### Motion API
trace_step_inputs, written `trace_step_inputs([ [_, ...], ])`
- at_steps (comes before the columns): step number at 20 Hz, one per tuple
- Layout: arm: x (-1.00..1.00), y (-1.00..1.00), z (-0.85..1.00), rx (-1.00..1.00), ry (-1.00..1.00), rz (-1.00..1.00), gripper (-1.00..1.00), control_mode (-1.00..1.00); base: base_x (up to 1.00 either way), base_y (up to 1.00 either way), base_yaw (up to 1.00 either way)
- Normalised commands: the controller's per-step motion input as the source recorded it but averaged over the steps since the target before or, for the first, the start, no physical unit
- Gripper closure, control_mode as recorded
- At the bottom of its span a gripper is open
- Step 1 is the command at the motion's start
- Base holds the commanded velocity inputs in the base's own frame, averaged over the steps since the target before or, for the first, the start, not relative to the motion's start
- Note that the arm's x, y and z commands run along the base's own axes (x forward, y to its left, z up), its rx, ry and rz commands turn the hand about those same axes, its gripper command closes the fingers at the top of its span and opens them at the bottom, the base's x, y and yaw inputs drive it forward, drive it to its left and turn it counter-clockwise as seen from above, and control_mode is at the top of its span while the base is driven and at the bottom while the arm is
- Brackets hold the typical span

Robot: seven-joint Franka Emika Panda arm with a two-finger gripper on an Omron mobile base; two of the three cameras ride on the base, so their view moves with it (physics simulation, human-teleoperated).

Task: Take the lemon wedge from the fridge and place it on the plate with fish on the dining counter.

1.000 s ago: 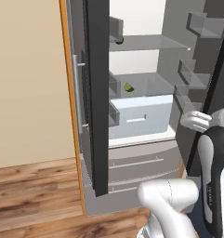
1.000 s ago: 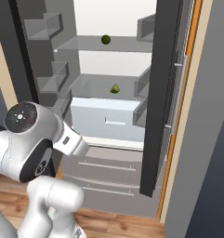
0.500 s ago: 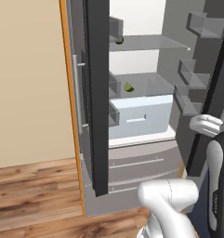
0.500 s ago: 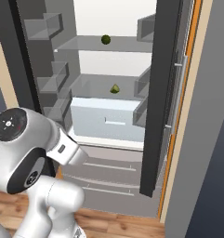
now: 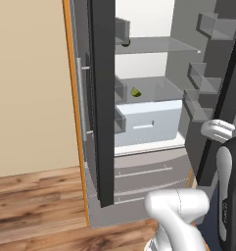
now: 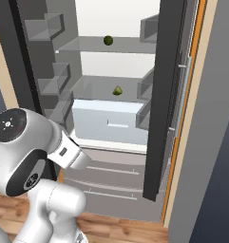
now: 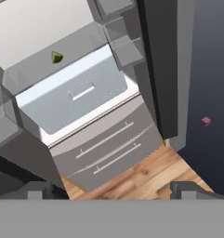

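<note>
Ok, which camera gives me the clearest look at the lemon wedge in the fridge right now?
The right base view: the lemon wedge sits unobstructed on the middle shelf, seen nearly head-on. The left base view shows it just past the open door's edge. The hand view shows it small, near the top.

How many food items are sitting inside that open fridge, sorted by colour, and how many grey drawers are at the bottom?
Yellow-green lemon wedge: 1, on the lower shelf
Dark green round item: 1, on the upper shelf
Grey bottom drawers: 2, both closed
Total: 2 food items in the fridge
</note>
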Motion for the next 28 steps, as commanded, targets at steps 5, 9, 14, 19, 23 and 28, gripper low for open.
trace_step_inputs([
  [5, 0.00, 0.00, 0.00, 0.00, 0.00, 0.00, -1.00, 1.00, 0.10, -0.21, -0.06],
  [9, 0.00, 0.00, 0.00, 0.00, 0.00, 0.00, -1.00, 1.00, 0.78, -0.09, -0.03],
  [14, 0.00, 0.00, 0.00, 0.00, 0.00, 0.00, -1.00, 1.00, 0.94, -0.03, -0.06],
  [19, 0.00, 0.00, 0.00, 0.00, 0.00, 0.00, -1.00, 1.00, 0.96, -0.02, -0.05],
  [23, 0.00, 0.00, 0.00, 0.00, 0.00, 0.00, -1.00, 1.00, 0.53, -0.22, 0.00],
  [28, 0.28, -0.01, 0.00, 0.00, 0.01, 0.01, -1.00, -1.00, 0.19, -0.06, 0.00],
])
